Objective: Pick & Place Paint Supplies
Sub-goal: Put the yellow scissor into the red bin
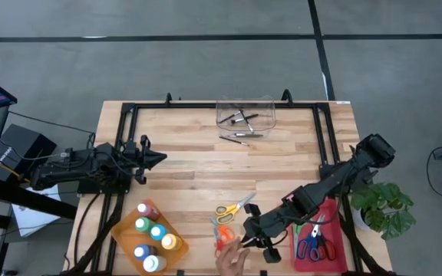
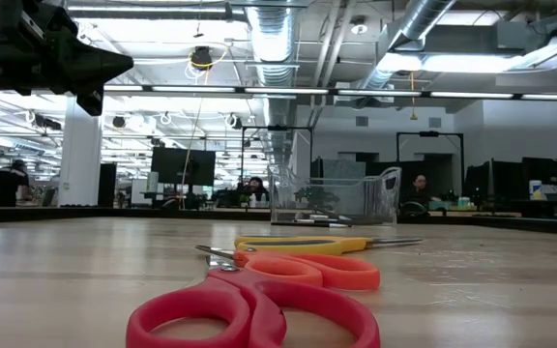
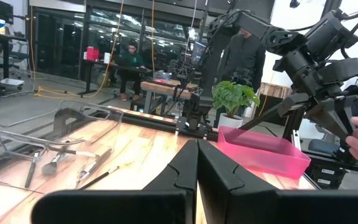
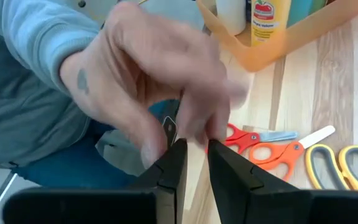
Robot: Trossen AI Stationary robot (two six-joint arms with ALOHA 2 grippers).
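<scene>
My right gripper (image 1: 244,238) (image 4: 196,144) hangs over the table's near edge with a narrow gap between its fingers. A person's hand (image 4: 160,81) (image 1: 232,258) is right at the fingertips. Beside it, flat on the wood, lie yellow scissors (image 1: 235,208) (image 2: 327,246), orange scissors (image 4: 278,152) and red scissors (image 2: 249,314). Paint bottles (image 1: 153,239) stand in an orange tray (image 1: 125,230) at the near left. Dark brushes lie in a clear container (image 1: 244,113) and beside it (image 1: 240,137). My left gripper (image 1: 162,159) (image 3: 197,146) waits shut at the left, above the table. My right gripper: the person's fingers (image 4: 185,118) crowd its fingertips, and I cannot tell whether they touch. Nothing shows in the gap between its fingers.
A pink tray (image 1: 336,257) (image 3: 266,152) holding scissors with blue and red handles sits at the near right, under my right arm. A potted plant (image 1: 386,207) stands on the table's right edge. A black rail frame (image 1: 324,153) runs around the table.
</scene>
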